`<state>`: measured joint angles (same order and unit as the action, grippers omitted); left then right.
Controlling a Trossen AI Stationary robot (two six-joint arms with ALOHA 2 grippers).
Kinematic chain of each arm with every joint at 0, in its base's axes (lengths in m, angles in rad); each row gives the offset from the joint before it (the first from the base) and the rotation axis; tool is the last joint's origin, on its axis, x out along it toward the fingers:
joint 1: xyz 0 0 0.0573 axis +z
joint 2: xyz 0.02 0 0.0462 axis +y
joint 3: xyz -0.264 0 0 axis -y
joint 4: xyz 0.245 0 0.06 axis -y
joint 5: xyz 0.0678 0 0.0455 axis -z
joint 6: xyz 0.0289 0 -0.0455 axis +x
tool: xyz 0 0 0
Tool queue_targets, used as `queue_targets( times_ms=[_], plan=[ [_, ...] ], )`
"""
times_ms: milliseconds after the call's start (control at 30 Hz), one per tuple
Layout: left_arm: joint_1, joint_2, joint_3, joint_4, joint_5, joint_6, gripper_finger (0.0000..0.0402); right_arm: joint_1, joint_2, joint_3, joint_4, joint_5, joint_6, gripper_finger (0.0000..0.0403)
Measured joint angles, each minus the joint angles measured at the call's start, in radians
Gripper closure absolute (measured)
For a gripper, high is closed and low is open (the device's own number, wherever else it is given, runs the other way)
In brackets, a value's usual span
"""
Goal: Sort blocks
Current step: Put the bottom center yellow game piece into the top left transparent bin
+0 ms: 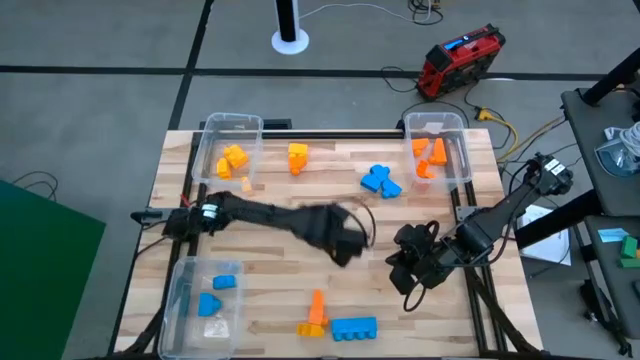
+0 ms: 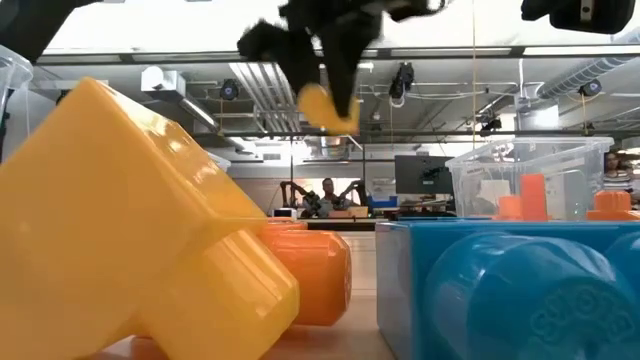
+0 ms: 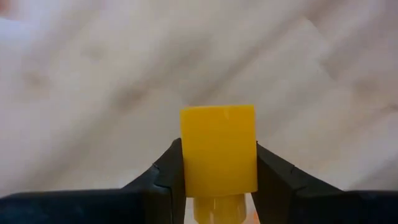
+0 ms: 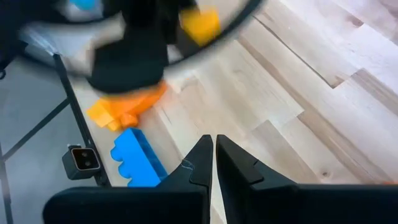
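Note:
My left gripper [image 1: 345,245] hangs over the middle of the table, shut on a small yellow block [image 3: 217,149] that shows well above the tabletop in the low view [image 2: 328,105]. My right gripper [image 4: 214,155] hovers just right of it, shut and holding nothing. Loose blocks lie flat on the table: a yellow-orange one [image 1: 298,157] and a blue one [image 1: 380,180] at the far side, an orange one [image 1: 316,312] and a blue one [image 1: 353,328] near the front edge. My left gripper pinches the yellow block by two opposite side faces [image 3: 186,155], one finger on each. The fingers come from above, pointing down. The block [image 2: 328,105] sits at their lower ends, lifted clear of the table.
Three clear bins stand on the table: far left [image 1: 228,128] with orange and yellow blocks, far right [image 1: 437,124] with orange blocks, near left [image 1: 190,300] with blue blocks. Bare wood lies under both grippers. A red device [image 1: 460,60] sits on the floor beyond.

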<state>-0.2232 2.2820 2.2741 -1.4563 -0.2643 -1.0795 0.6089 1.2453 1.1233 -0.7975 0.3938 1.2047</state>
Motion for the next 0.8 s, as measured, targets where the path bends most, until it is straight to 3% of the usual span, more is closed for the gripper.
queue_targets(
  times_ms=[100,400,800],
  plan=[
    [0.046,-0.04,0.074,-0.112,-0.081,0.056,0.029,-0.01,0.0,0.0,-0.019,-0.002,-0.014,0.039],
    [0.211,-0.39,-0.235,-0.092,-0.125,0.112,0.0292,-0.055,0.0,-0.002,-0.028,-0.012,-0.045,0.039],
    [0.583,-0.841,-0.722,0.02,-0.01,0.236,0.0291,-0.282,0.0,-0.003,-0.018,-0.076,-0.174,0.039]
  ],
)
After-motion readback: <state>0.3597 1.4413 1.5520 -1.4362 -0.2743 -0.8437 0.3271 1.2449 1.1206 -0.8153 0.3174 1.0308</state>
